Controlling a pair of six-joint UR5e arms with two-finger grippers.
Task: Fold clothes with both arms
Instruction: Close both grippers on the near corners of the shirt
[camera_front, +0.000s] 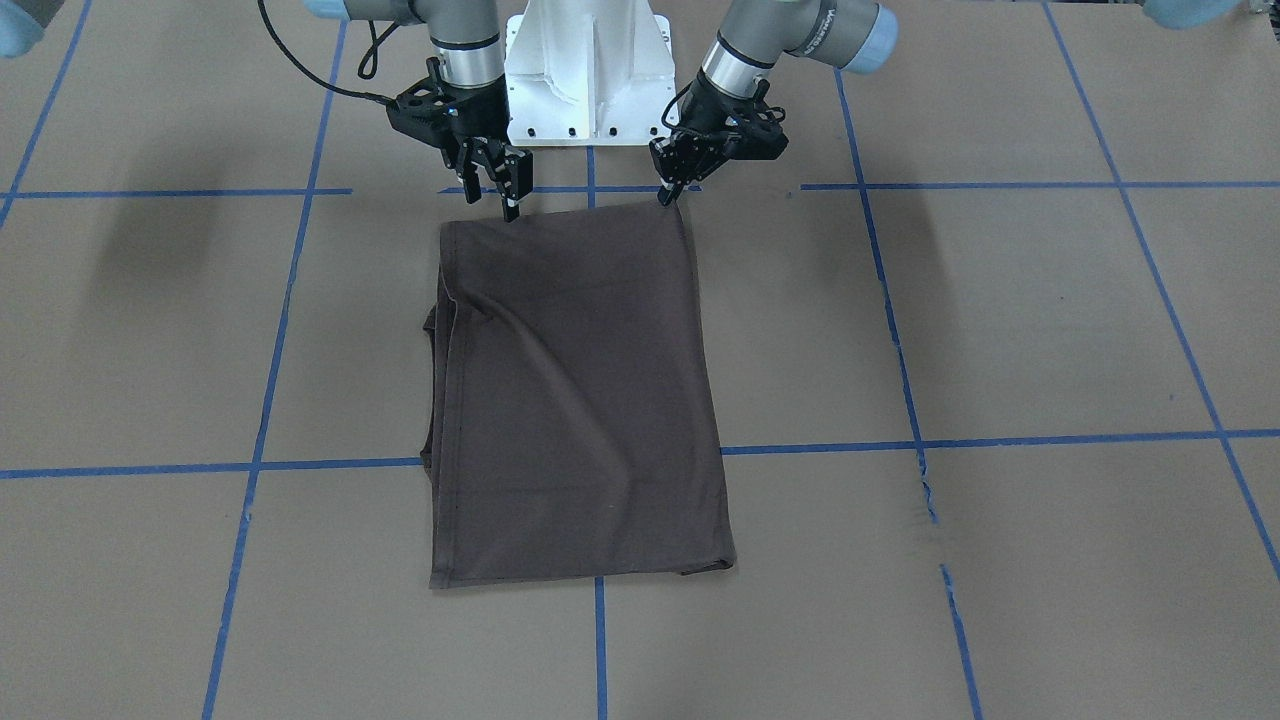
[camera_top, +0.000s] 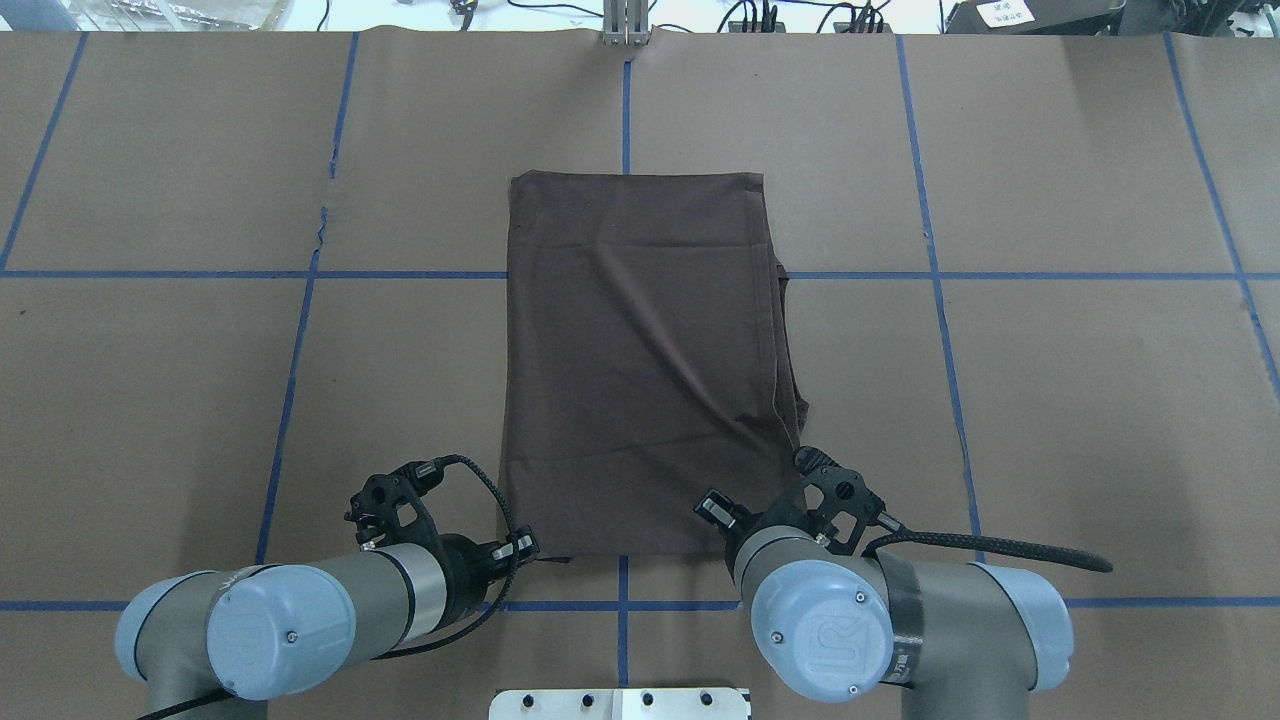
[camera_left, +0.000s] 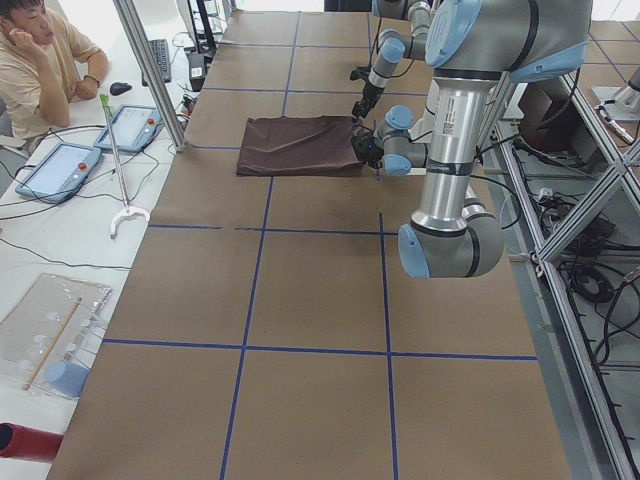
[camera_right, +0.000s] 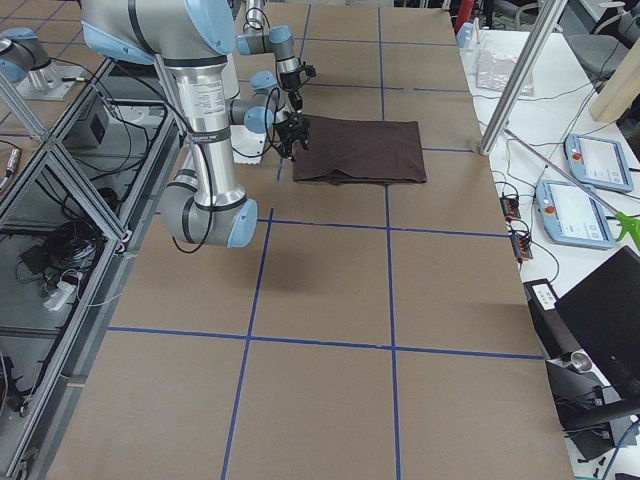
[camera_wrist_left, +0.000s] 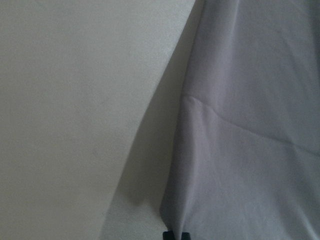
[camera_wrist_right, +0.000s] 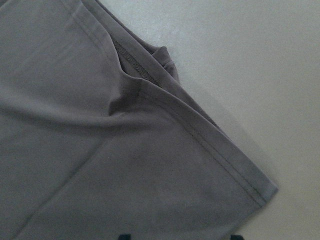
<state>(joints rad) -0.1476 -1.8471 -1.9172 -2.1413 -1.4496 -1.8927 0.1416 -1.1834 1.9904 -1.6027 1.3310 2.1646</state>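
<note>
Slippage is what you should watch for first: the dark brown short-sleeved T-shirt (camera_front: 580, 400), folded lengthwise into a long soft rectangle, lies flat on the brown-papered desk (camera_front: 1000, 320) crossed by blue tape lines (camera_front: 1000, 186), its near short edge just in front of the robot's white base (camera_front: 590, 70). The black two-finger left pincer (camera_front: 668, 192) looks closed on the near left corner of that edge, taking only a small bite of cloth. The black two-finger right pincer (camera_front: 500, 185) stands with its jaws apart over the near right corner, gripping nothing (its wrist view shows both fingertips (camera_wrist_right: 124, 237) wide of each other, with the stitched hem (camera_wrist_right: 215, 150) beyond them). If you lift now, one corner rises alone and the rectangle will skew or drag across the desk. On the right side the tucked sleeve layers (camera_top: 790, 380) stick out past the long edge; a shallow close there may catch only the top layer, and those beneath would fall open during the fold. The thin pinch on the left could also slide off once the cloth's weight comes on. Unequal heights or speeds between the two arms would lay the near edge down crooked, so confirm the right grasp before any lift.
</note>
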